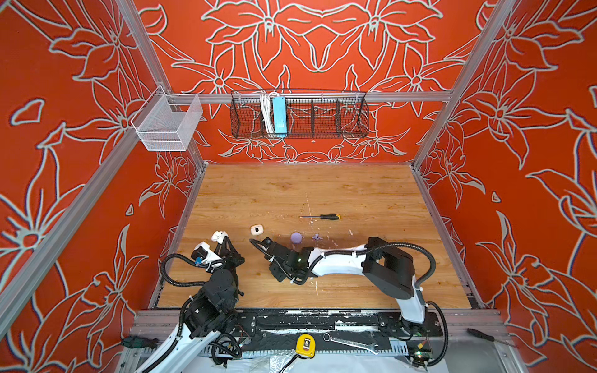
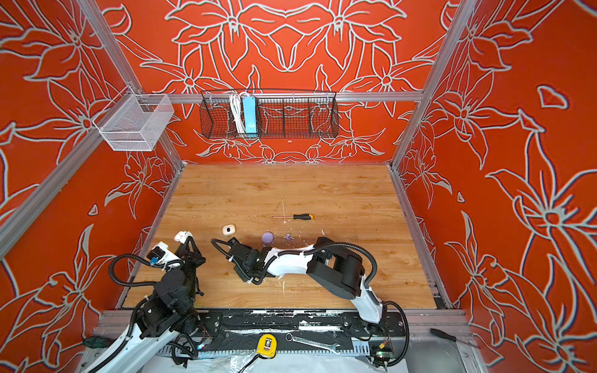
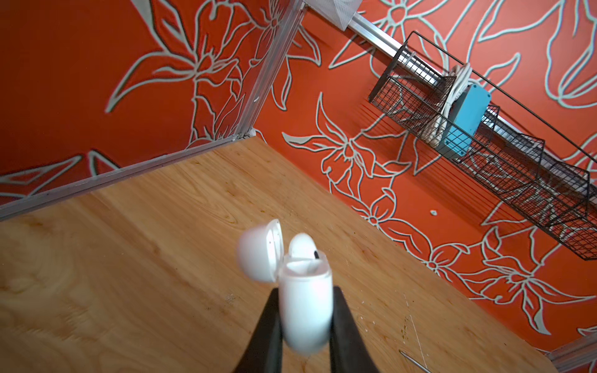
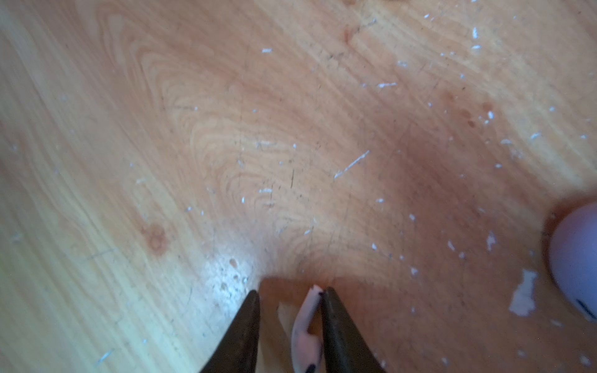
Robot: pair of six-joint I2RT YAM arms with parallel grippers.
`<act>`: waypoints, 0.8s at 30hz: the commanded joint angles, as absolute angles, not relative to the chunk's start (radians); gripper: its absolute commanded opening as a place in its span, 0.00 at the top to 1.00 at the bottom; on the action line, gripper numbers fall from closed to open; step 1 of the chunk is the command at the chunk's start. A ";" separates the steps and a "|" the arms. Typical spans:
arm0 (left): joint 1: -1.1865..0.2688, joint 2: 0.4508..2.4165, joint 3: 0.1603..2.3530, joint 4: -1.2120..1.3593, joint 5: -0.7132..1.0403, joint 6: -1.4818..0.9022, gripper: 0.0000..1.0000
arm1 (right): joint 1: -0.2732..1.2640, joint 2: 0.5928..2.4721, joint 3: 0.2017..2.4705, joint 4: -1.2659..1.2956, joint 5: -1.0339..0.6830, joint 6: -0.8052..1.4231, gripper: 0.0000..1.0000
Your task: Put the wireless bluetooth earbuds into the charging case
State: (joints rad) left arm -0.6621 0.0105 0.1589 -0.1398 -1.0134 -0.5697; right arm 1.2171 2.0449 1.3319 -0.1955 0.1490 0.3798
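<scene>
Nearest, the right gripper [image 4: 290, 290] is reaching low over the wooden table [image 1: 290, 187] with its fingers [image 4: 336, 323] standing partly apart. A white earbud [image 4: 307, 323] is lying between them, its stem leaning against one finger and clear of the other; whether it is truly pinched I cannot tell. Level with it on the left, the left gripper [image 3: 305, 290] is pinching the white charging case [image 3: 305, 310] by its body. The lid [image 3: 258, 252] is hanging open to one side, and a second white earbud [image 3: 302, 245] is sitting in the case, its head poking above the rim. Just beyond the right gripper, a closed lilac case [image 1: 296, 238] is resting beside two lilac earbuds [image 1: 317, 237], and a small cream case [image 1: 256, 230] is sitting left of them. Farther back a screwdriver [image 1: 323, 217] is lying alone.
</scene>
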 commanded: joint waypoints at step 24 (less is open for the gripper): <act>-0.661 0.001 0.155 -0.111 -1.037 -0.587 1.00 | 1.240 1.950 1.200 -0.178 0.248 0.398 0.57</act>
State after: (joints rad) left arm -0.6621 0.0105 0.1589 -0.1390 -1.0161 -0.5758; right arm 1.2282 1.9446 1.1900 -0.1841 0.2501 0.4034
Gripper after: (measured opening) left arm 0.209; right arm 0.426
